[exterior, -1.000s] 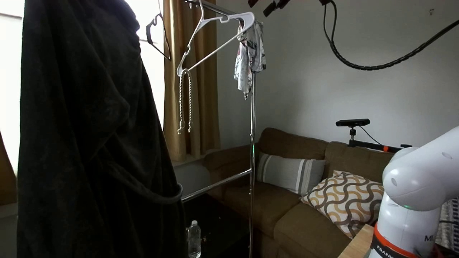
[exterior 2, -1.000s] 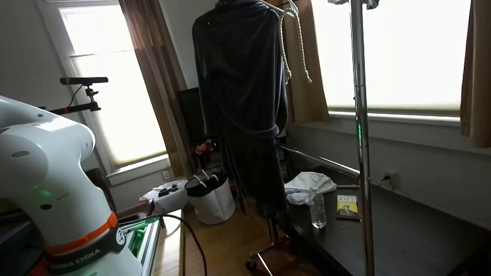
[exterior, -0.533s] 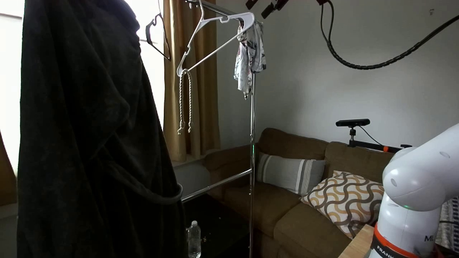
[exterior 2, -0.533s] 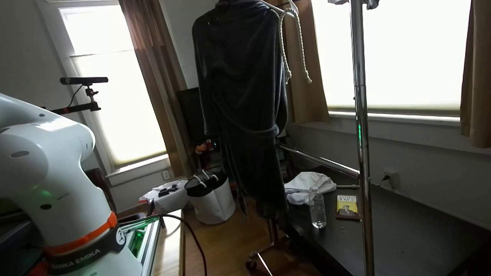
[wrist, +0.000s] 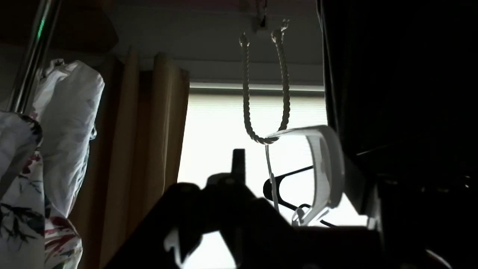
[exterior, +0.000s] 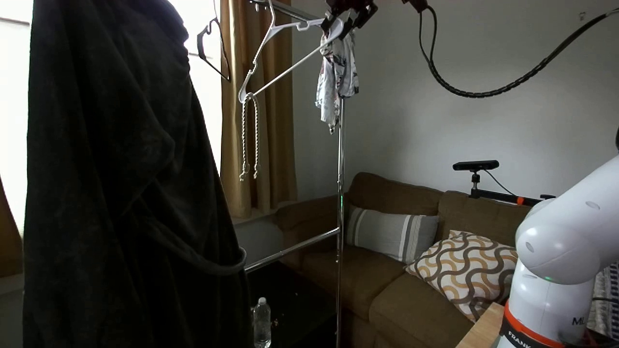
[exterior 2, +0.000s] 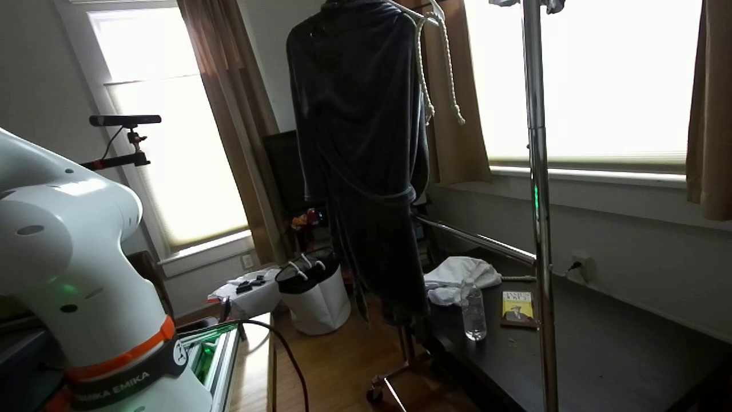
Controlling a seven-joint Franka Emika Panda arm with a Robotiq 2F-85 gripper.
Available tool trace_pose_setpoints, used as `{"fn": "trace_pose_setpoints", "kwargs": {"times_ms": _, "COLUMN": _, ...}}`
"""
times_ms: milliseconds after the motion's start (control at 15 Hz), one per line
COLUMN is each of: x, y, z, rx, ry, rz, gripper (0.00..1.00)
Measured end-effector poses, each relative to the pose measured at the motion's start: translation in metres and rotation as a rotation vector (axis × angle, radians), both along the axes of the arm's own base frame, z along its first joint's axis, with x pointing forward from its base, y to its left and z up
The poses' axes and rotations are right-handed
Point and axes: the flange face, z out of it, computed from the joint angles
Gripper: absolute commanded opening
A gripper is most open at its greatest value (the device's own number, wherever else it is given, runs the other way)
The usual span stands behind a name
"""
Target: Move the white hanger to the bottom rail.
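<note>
The white hanger (exterior: 302,26) hangs from the upper crossbar of the rack, with a rope looped over its near corner. Part of it shows in an exterior view (exterior 2: 438,11), and its end is close up in the wrist view (wrist: 330,168). My gripper (exterior: 335,31) is at the far end of the hanger. In the wrist view, the gripper (wrist: 297,164) is open, with the hanger's end between the fingers, closer to the right one. The bottom rail (exterior: 292,250) is bare in its visible part; it also shows in an exterior view (exterior 2: 480,239).
A big dark coat (exterior: 130,169) hangs beside the hanger. A floral cloth (exterior: 333,82) hangs by the rack post (exterior: 341,159), left in the wrist view (wrist: 67,123). A black hanger (exterior: 203,41) is behind. A water bottle (exterior 2: 473,312) stands below the rail.
My gripper has moved left and down in an exterior view, onto the hanger's far end. The fingers stay apart. The hanger has not visibly moved.
</note>
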Motion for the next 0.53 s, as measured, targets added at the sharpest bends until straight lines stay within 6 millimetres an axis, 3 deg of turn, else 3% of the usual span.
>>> {"fn": "trace_pose_setpoints", "kwargs": {"times_ms": 267, "x": 0.006, "y": 0.013, "z": 0.000, "rx": -0.014, "ry": 0.025, "rz": 0.015, "gripper": 0.04}}
{"fn": "trace_pose_setpoints", "kwargs": {"times_ms": 533, "x": 0.004, "y": 0.020, "z": 0.006, "rx": -0.026, "ry": 0.009, "rz": 0.010, "gripper": 0.00}}
